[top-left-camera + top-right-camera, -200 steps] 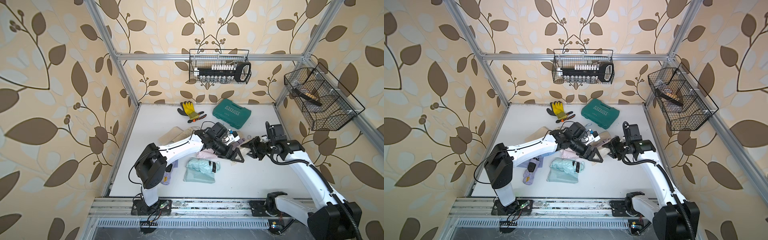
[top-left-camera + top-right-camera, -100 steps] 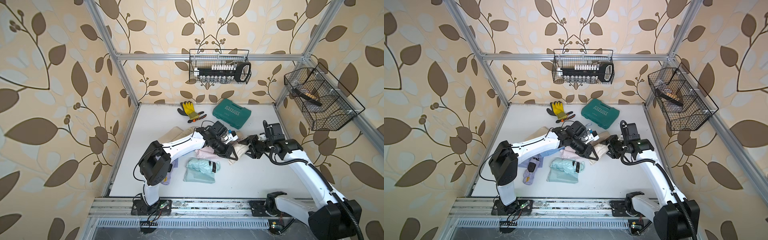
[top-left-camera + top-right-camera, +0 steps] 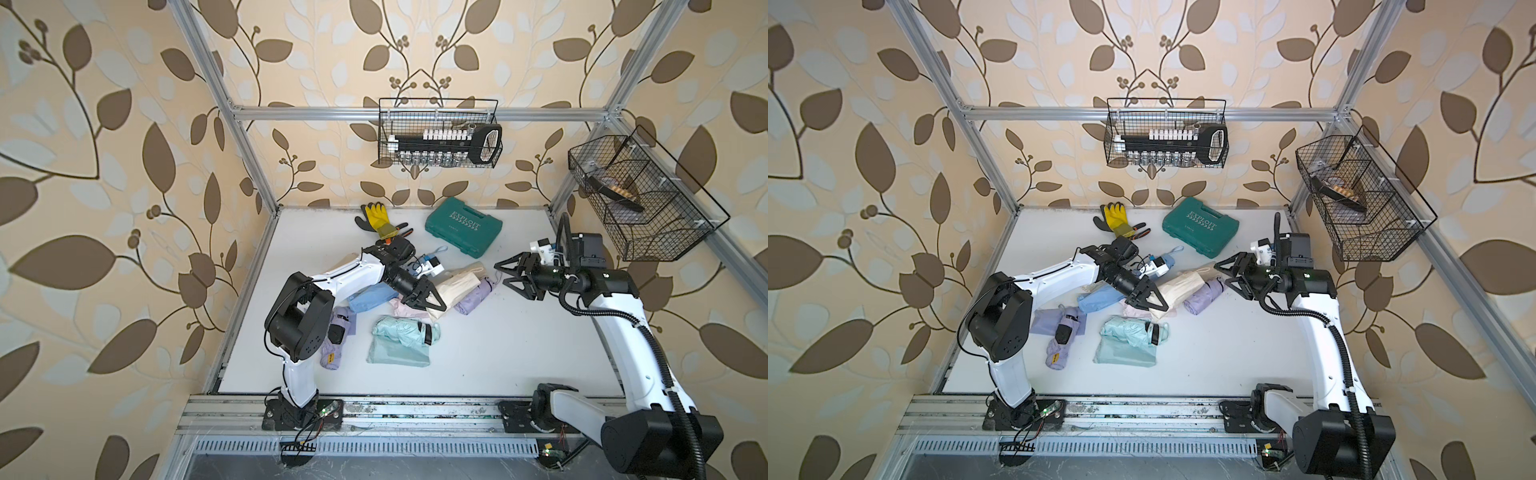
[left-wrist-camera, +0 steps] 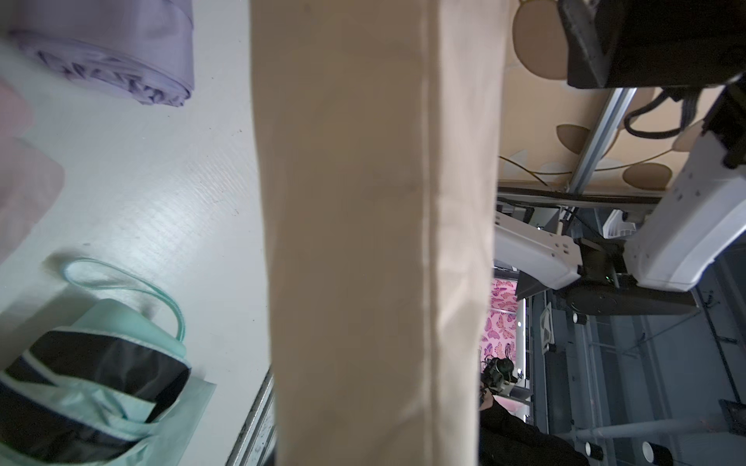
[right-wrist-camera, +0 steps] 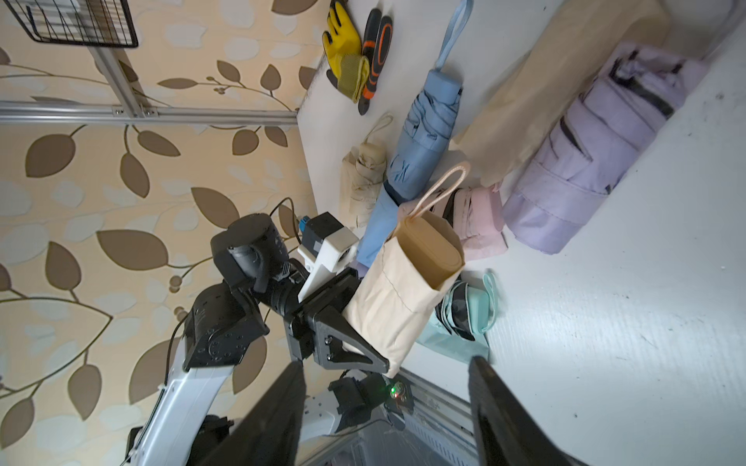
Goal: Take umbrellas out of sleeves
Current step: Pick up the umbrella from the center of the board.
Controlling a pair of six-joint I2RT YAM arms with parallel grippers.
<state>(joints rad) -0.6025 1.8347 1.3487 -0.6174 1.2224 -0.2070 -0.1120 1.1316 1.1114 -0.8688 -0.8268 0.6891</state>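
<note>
White table (image 3: 498,353) | left jaws clamp beige sleeve (image 5: 387,306) | right jaws apart | right wrist shows its mouth, left wrist cloth up close

White worktop (image 3: 519,353) inside a metal frame. By its far edge lie a pair of yellow-and-black rubber gloves (image 3: 376,216) and a dark green plastic tool case (image 3: 463,226). At the middle sits a cluster of pastel fabric: a crinkled lilac folded umbrella (image 3: 473,297), a pink folded umbrella (image 5: 476,226) and a blue folded umbrella. Towards the front edge lies a flat mint sleeve (image 3: 395,357) with a mint folded umbrella (image 3: 403,332) on it. Near the left edge a lilac sleeve (image 3: 1044,322) lies under a second lilac umbrella (image 3: 1059,349).
</note>
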